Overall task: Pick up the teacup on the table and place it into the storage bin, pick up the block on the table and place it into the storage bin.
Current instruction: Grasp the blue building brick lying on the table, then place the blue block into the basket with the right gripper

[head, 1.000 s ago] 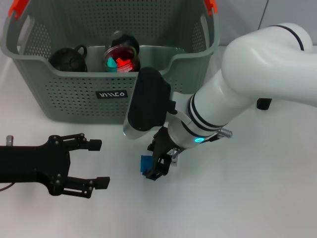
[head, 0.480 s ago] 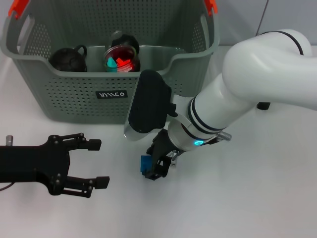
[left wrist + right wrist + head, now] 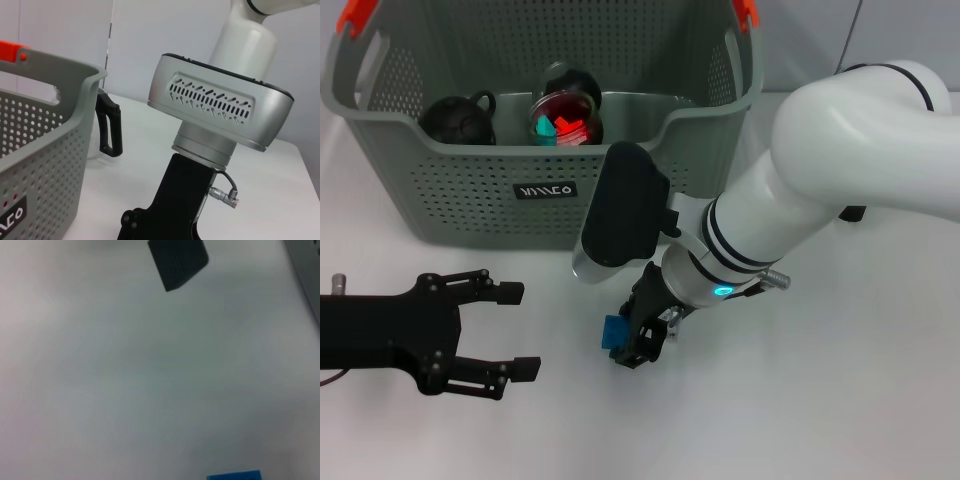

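The blue block (image 3: 614, 331) lies on the table in front of the storage bin (image 3: 470, 195), touching the lowered right gripper (image 3: 638, 345), whose grip I cannot tell; the open-fingered left gripper (image 3: 516, 330) sits farther off.

Grey-green basket (image 3: 470, 205) at far left, dotted all over with small holes, orange-red handle tips, black label lettered in white. Inside: black teacup (image 3: 460, 120), clear cup (image 3: 565, 118) of red and teal pieces. Bright blue block (image 3: 614, 331) on white table (image 3: 820, 400). Black left gripper (image 3: 510, 330); white right arm (image 3: 800, 190), black-banded.
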Controlling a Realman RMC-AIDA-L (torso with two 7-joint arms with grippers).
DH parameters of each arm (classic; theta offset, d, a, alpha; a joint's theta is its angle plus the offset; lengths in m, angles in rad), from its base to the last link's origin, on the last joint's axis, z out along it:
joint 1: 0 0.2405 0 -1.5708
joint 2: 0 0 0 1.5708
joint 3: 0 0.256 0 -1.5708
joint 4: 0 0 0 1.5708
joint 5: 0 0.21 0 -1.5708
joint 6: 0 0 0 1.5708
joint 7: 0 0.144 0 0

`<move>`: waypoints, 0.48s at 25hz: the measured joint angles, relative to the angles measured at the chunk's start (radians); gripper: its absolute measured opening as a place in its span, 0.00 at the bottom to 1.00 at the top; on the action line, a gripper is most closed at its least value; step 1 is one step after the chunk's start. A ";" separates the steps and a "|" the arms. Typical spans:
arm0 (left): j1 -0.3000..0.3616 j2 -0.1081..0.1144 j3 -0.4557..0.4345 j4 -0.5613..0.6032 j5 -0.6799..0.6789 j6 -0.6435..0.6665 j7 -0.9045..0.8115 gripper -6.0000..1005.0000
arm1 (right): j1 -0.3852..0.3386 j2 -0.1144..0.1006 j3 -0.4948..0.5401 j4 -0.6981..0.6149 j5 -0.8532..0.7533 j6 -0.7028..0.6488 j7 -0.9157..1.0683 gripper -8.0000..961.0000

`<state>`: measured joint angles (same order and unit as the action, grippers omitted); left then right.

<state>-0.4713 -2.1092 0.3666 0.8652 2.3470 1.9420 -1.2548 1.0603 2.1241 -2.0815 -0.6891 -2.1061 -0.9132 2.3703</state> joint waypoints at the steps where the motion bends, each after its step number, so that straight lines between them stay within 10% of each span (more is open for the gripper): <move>1: 0.001 0.000 0.000 0.000 0.000 0.000 0.000 0.93 | 0.000 0.000 0.000 0.000 0.000 0.000 0.004 0.59; 12: 0.000 0.000 0.000 0.000 0.000 0.001 0.000 0.93 | 0.001 -0.004 0.000 -0.001 -0.006 -0.012 0.009 0.52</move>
<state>-0.4709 -2.1092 0.3666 0.8652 2.3470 1.9428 -1.2548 1.0611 2.1198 -2.0812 -0.6903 -2.1123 -0.9251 2.3790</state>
